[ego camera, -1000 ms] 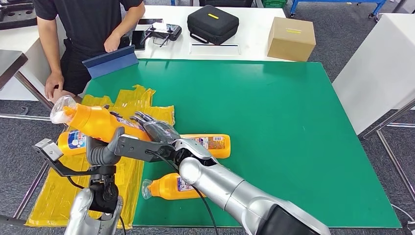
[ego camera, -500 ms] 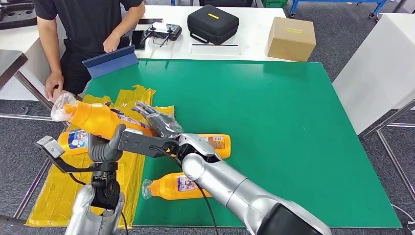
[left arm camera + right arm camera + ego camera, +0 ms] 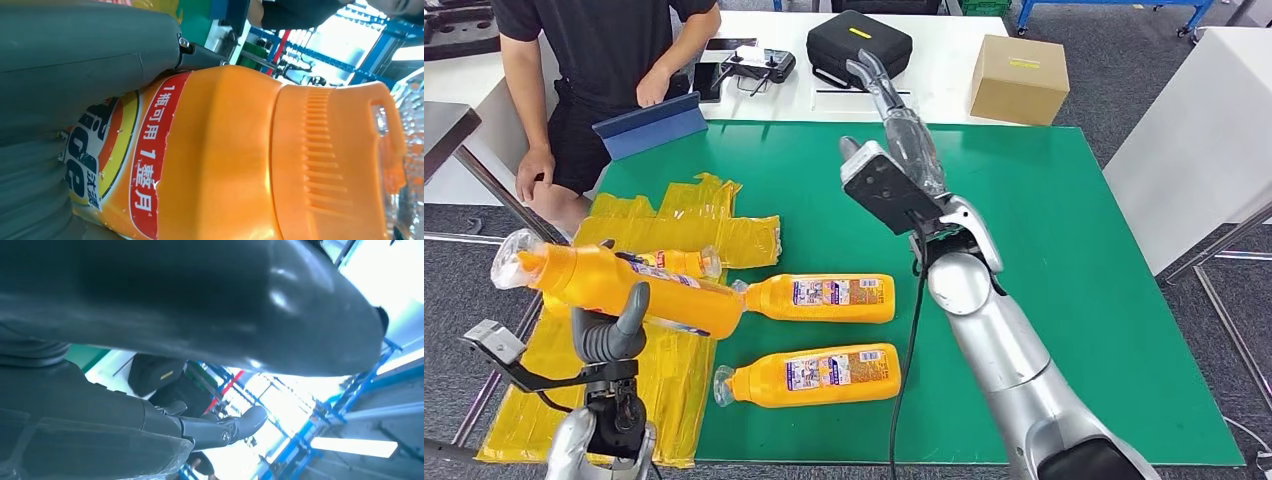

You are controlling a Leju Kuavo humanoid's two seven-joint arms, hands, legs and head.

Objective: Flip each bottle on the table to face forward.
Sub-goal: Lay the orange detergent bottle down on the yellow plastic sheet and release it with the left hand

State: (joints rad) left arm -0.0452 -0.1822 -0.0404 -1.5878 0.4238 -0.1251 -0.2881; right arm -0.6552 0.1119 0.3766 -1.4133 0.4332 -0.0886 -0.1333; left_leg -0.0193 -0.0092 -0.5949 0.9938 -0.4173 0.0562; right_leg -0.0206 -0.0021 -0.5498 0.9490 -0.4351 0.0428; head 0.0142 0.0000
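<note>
My left hand (image 3: 610, 330) grips an orange bottle (image 3: 629, 284) above the table's left edge, lying sideways with its clear-wrapped cap (image 3: 514, 262) to the left. The left wrist view shows that bottle (image 3: 225, 150) close up under my thumb (image 3: 75, 65). Two more orange bottles lie on the green table (image 3: 1044, 200), one (image 3: 824, 297) behind the other (image 3: 809, 372), labels up, caps to the left. Another bottle (image 3: 679, 262) peeks out behind the held one. My right hand (image 3: 894, 135) is raised over the table's middle, fingers (image 3: 215, 430) stretched out, holding nothing.
Yellow bags (image 3: 674, 215) cover the table's left edge. A person (image 3: 594, 60) sits at the far left beside a blue board (image 3: 649, 125). On the white table behind are a black case (image 3: 859, 48) and a cardboard box (image 3: 1019, 78).
My right arm has swung up and away from the bottles toward the table's middle. The left hand has moved its bottle a little lower and to the left.
</note>
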